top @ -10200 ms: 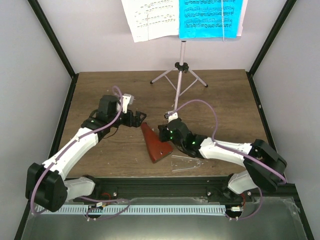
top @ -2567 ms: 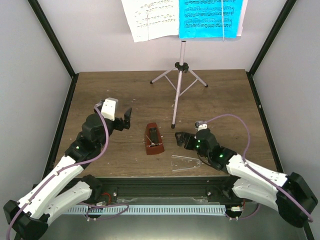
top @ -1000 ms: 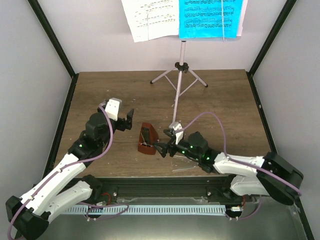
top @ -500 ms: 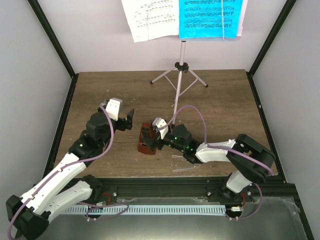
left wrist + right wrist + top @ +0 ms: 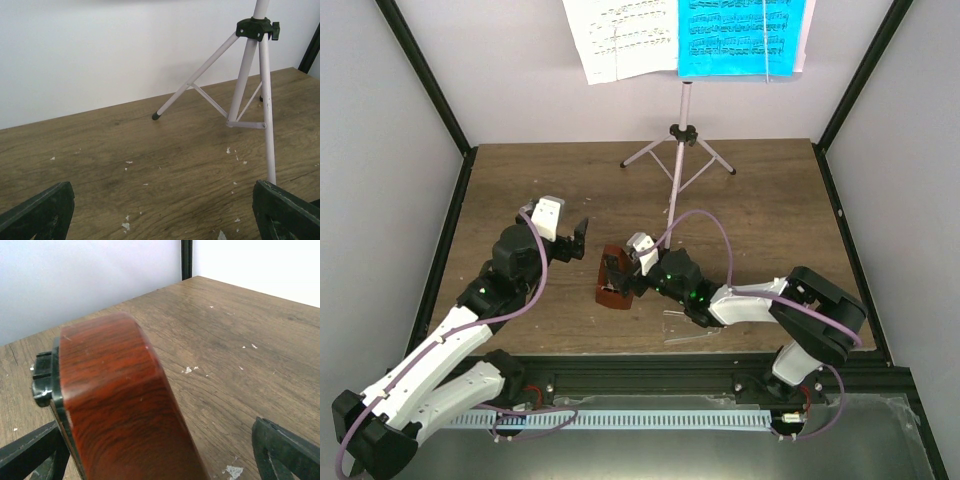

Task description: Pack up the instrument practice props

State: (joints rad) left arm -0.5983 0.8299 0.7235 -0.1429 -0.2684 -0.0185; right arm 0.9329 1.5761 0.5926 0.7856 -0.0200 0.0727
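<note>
The small brown metronome (image 5: 613, 279) stands upright mid-table. My right gripper (image 5: 624, 276) is open and reaches in from the right, so the metronome (image 5: 120, 410) fills the space between its fingers, close to the left finger (image 5: 30, 452) with a gap on the other side. The clear cover (image 5: 690, 326) lies flat near the front edge, beside the right arm. My left gripper (image 5: 576, 238) hangs open and empty left of the metronome, facing the pale pink stand's tripod legs (image 5: 245, 75). The stand (image 5: 677, 170) at the back carries a white sheet (image 5: 620, 38) and a cyan sheet (image 5: 740, 35).
Black frame posts (image 5: 430, 90) and pale walls close in the wooden table (image 5: 770, 200) on three sides. A black rail (image 5: 650, 375) runs along the near edge by the arm bases. White flecks dot the wood (image 5: 125, 225).
My right arm has swung left and forward, bringing its open jaws around the metronome. The left arm has moved up and aside.
</note>
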